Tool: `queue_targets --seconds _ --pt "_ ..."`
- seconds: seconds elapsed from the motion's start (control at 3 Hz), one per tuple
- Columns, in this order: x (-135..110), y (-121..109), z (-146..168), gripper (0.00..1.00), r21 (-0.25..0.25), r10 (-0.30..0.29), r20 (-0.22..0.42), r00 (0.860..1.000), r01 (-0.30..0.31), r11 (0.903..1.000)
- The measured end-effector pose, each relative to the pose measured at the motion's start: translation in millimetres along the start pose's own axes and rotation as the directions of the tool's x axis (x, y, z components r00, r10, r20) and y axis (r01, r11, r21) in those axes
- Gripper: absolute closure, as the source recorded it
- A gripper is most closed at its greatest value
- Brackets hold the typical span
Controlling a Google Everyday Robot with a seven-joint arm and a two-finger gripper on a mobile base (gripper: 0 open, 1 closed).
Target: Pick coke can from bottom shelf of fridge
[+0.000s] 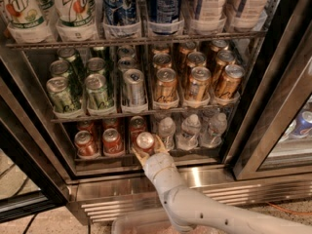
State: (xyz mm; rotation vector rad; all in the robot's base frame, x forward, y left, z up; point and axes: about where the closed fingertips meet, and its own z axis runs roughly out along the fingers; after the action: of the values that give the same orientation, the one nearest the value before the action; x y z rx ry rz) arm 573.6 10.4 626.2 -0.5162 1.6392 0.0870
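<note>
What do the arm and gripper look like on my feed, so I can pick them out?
The gripper, at the front coke can on the bottom shelf, has short tan jaws on a rounded off-white wrist. The arm is smooth, pale grey-white and tubular, with bulging joints and small dark dots along its shell. No loose cables or lettering show.

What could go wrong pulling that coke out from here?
1. The gripper, closed on the coke can, sits tight between a red can on its left and a water bottle on its right; a sideways pull could knock either.
2. The can might catch the bottom shelf front edge coming out.
</note>
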Motion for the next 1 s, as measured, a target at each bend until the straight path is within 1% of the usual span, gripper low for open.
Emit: queue_targets --seconds 0.33,0.67,1.0 --pt "8 -9 -31 1.00 -0.061 -0.049 -0.076 0.996 0.045 0.9971" --pt "16 -3 -59 1.00 -0.171 -0.086 -0.137 0.987 0.062 0.9833" --pt "24 3 -78 1.00 -0.279 -0.114 -0.181 0.977 0.060 0.9583"
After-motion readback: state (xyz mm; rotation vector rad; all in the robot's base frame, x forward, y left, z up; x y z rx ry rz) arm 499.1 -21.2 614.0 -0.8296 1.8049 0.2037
